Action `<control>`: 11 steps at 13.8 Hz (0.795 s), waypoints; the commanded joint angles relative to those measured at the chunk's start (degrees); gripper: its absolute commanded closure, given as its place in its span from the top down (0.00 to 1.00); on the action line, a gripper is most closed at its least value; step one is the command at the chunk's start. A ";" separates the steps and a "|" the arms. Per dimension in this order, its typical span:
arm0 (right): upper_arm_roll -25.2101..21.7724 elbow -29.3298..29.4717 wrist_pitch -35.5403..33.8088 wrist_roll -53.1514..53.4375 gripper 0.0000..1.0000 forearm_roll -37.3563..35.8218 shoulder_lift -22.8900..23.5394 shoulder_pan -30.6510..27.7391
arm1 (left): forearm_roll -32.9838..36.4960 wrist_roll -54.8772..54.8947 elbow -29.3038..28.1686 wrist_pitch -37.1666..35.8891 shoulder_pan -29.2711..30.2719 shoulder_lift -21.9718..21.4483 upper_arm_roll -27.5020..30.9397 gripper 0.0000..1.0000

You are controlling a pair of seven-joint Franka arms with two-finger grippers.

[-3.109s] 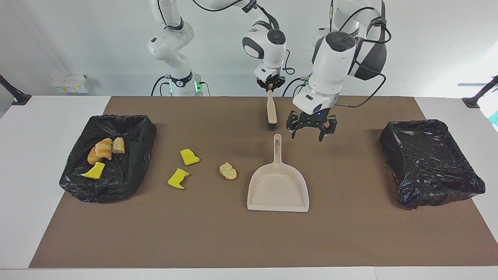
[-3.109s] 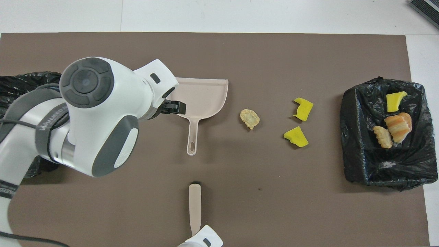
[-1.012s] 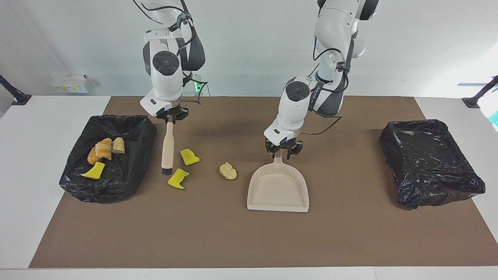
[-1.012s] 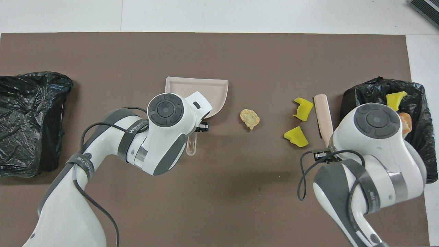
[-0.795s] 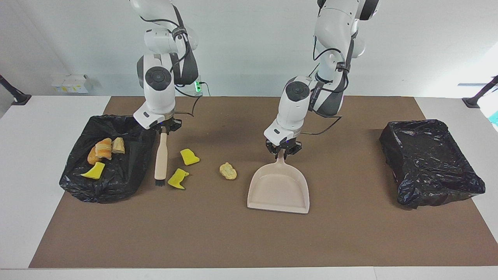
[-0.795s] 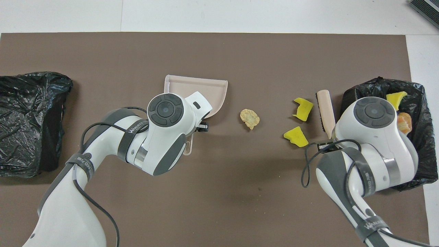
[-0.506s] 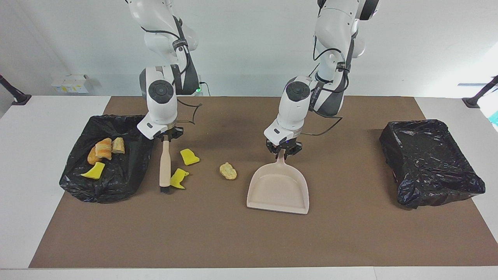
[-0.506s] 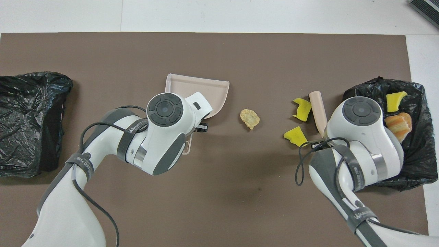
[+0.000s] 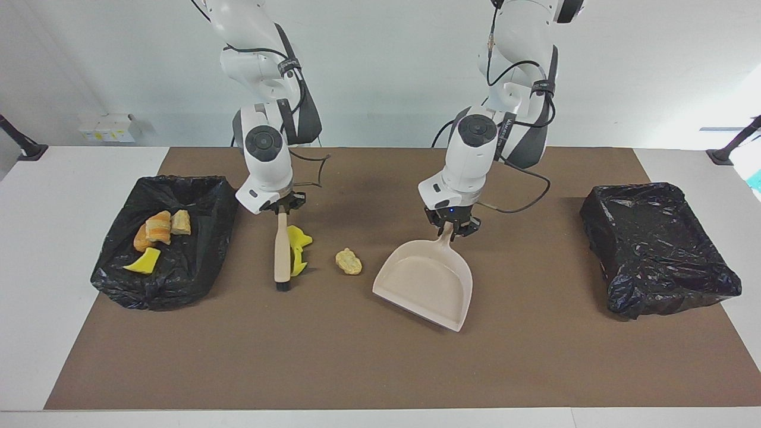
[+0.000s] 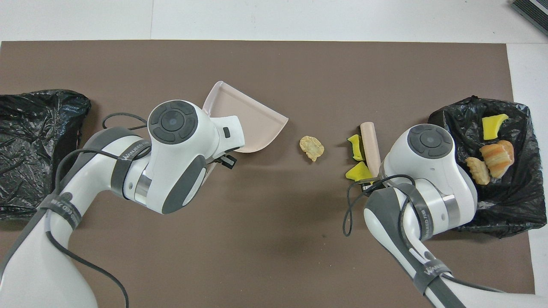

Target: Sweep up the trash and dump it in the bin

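Beige dustpan and brush held over the brown mat, trash part cleared.
Facing view: left gripper is clamped on the dustpan handle, pan tilted and turned toward a tan scrap; right gripper is clamped on the brush, bristles down, pressed against two yellow scraps. Overhead view hides both grips under the wrists, yet shows four scraps lying in the bin at the right arm's end; a second bin sits at the left arm's end.
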 commanded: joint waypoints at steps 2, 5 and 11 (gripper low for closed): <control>0.30 0.01 -0.35 -0.31 0.00 2.15 -0.43 2.54 | 3.80 18.94 -0.15 -3.86 5.12 -2.90 0.05 0.00; 0.30 0.01 0.26 0.48 0.00 5.56 -0.52 5.27 | 4.87 31.61 -0.41 -5.09 8.91 -3.43 0.31 0.00; 0.39 0.62 1.14 6.44 0.00 8.21 0.71 9.30 | 12.15 42.37 -2.34 -6.94 10.24 -5.01 0.31 0.00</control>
